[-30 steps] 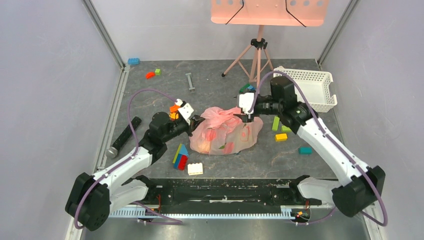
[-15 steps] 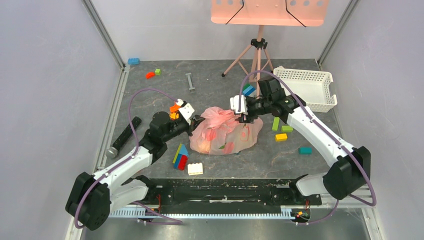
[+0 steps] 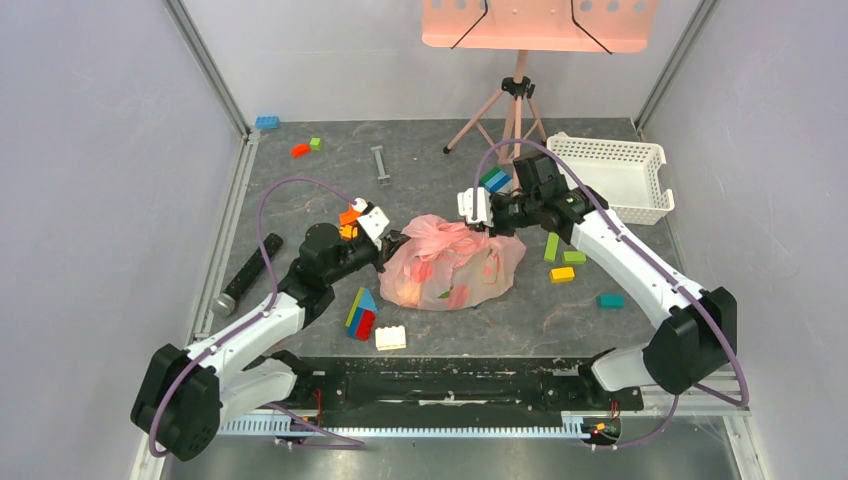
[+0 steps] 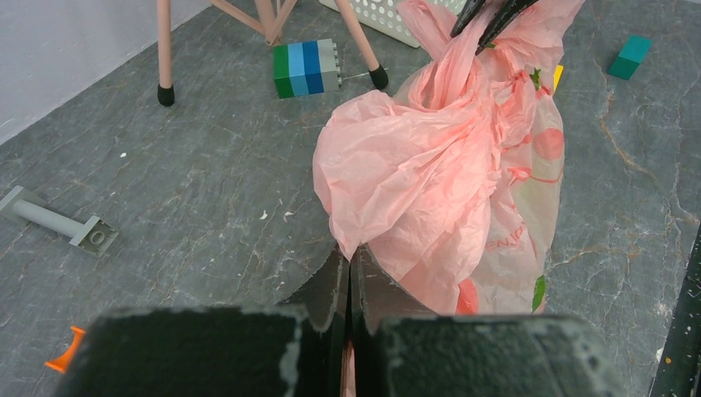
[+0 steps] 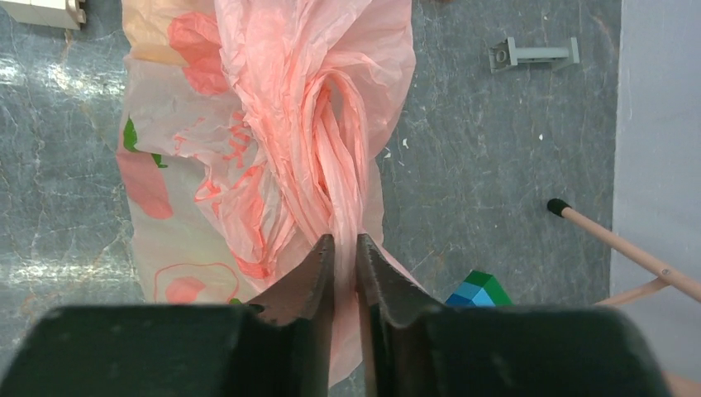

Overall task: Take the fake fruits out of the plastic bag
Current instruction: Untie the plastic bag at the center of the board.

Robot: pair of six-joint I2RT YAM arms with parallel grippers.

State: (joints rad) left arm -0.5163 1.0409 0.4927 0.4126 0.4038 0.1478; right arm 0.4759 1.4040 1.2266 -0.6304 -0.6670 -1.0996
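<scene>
The pink plastic bag (image 3: 450,268) lies bulging in the middle of the table. The fake fruits are hidden inside it; the faint red and green patches are printed on the film. My left gripper (image 3: 388,243) is at the bag's left edge, shut on a pinch of its plastic (image 4: 349,256). My right gripper (image 3: 487,228) is at the bag's top right, shut on a bunched strip of the bag (image 5: 345,241). In the left wrist view the bag (image 4: 446,165) stretches away to the right gripper's fingers (image 4: 488,12). From the right wrist the bag (image 5: 273,124) fans out ahead of the jaws.
A white lattice basket (image 3: 620,175) stands at the back right, to the right of a pink tripod (image 3: 515,110). Coloured blocks lie around: a stack (image 3: 361,313) and a white block (image 3: 390,338) in front of the bag, green and yellow ones (image 3: 560,260) to its right. A black cylinder (image 3: 245,275) lies left.
My right gripper has come down to the bag's top and shut on a bunched strip of it. The left gripper and the bag have stayed put.
</scene>
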